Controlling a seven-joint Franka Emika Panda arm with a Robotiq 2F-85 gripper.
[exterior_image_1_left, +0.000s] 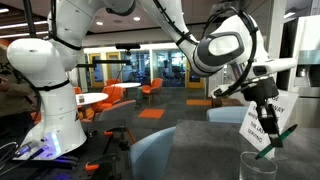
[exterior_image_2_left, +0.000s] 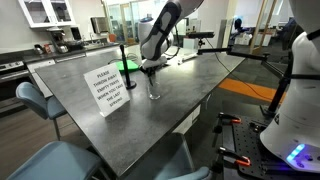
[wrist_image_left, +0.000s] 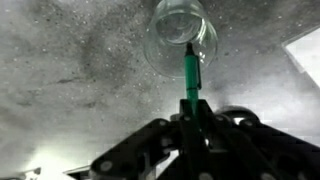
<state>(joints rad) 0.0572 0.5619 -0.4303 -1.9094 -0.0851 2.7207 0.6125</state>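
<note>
Green pen (wrist_image_left: 190, 70) — one item, slim, clamped near its middle in the gripper (wrist_image_left: 193, 108), with the jaws closed tight on the barrel. In the wrist view its tip points down at the mouth of the glass (wrist_image_left: 165, 40). We cannot tell whether the tip has crossed the rim or hangs just above it. In an exterior view the pen (exterior_image_1_left: 281, 135) leans at a slant rather than hanging plumb.

Clear glass (exterior_image_2_left: 153, 88) — one, upright, empty as far as we can see. It stands on the grey table (exterior_image_2_left: 170, 125) near its middle, just right of the white sign (exterior_image_2_left: 107, 88).

Step in hand, as we judge it: the pen is held over the glass and has not yet been released.

Next move, as we judge it, calls for:
- carrying the pen away from the glass, to the table beside it
- keeping the slanted barrel off the glass wall so the glass does not tip
- a short descent
- opening the jaws
</note>
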